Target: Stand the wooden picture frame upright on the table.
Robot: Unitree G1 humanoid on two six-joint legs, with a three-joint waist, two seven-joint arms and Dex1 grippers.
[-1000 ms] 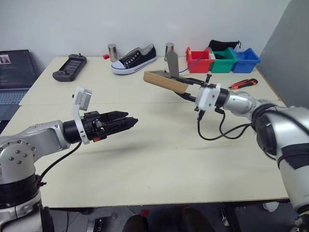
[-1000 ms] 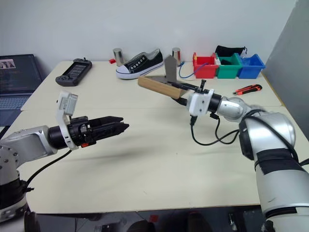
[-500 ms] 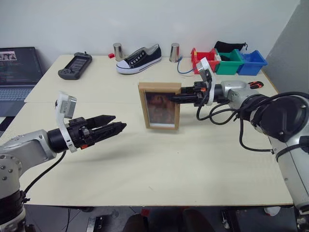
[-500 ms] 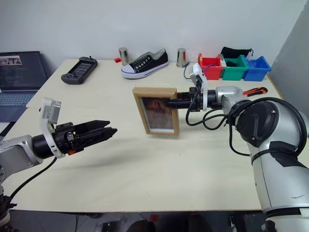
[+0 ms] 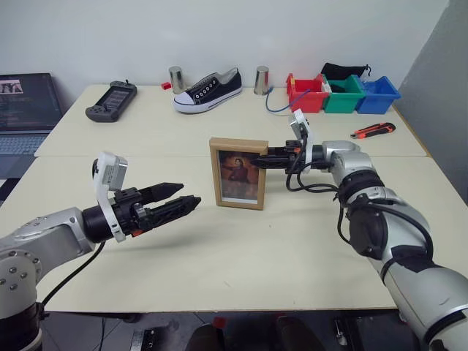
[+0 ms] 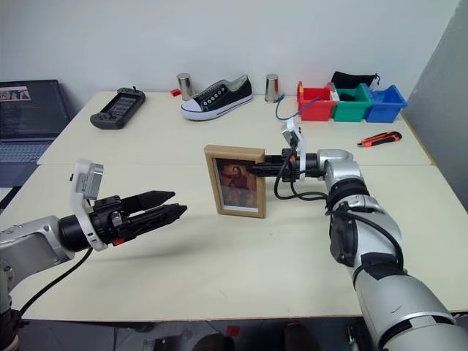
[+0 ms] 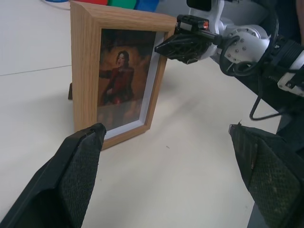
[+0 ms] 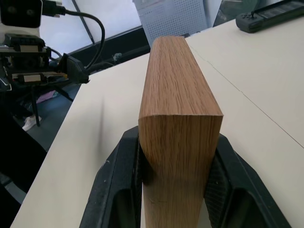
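robot lab: plain white wall, laptop point(image 5: 25, 110), coloured parts bins point(image 5: 341, 93), test props on table point(image 5: 219, 270).

Clutter lying along the far edge of the worktop.
A black-and-white sneaker point(image 5: 206, 88) is sitting between two metal cups point(image 5: 175, 79) point(image 5: 261, 80); a black handheld console point(image 5: 110, 101) is resting further left, beside a laptop point(image 5: 25, 110). Red point(image 5: 303, 92), green point(image 5: 340, 91) and blue bins point(image 5: 376, 91) are standing in a row, an orange utility knife point(image 5: 373, 130) lying near them.
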